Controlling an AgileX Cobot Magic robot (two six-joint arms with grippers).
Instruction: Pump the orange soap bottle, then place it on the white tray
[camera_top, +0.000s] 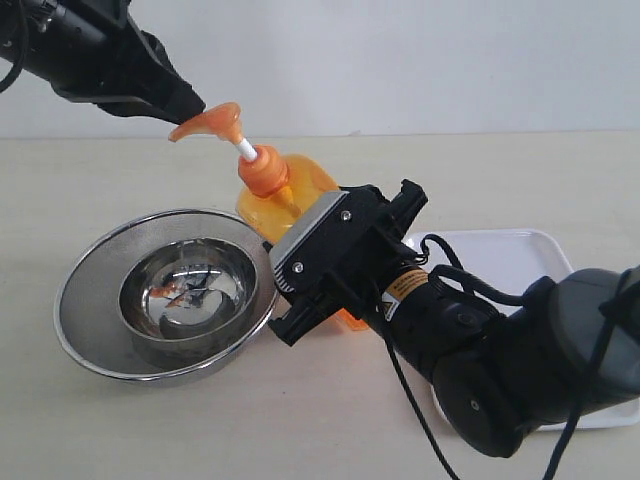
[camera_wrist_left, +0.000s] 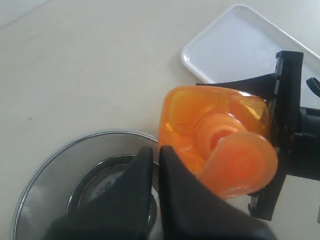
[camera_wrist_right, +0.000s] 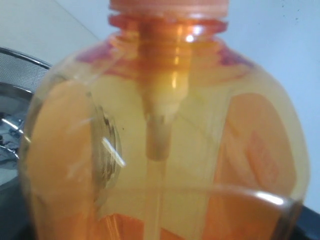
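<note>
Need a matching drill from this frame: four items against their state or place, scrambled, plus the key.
1 orange soap bottle
2 white tray
3 steel bowl
4 left tool

A shut, tips at the pump head
B partly hidden behind the right arm
C clamped in the right tool
D round, mirror-shiny inside

Pairs: 1-C, 2-B, 3-D, 4-A

Lighting's bright, soft and even with only faint shadows on the table (camera_top: 80, 420), a bit of glare inside the steel bowl (camera_top: 165, 300), and up close the orange soap bottle (camera_wrist_right: 165, 150) is slightly soft, the left pincer (camera_wrist_left: 155, 152) pretty soft too.
</note>
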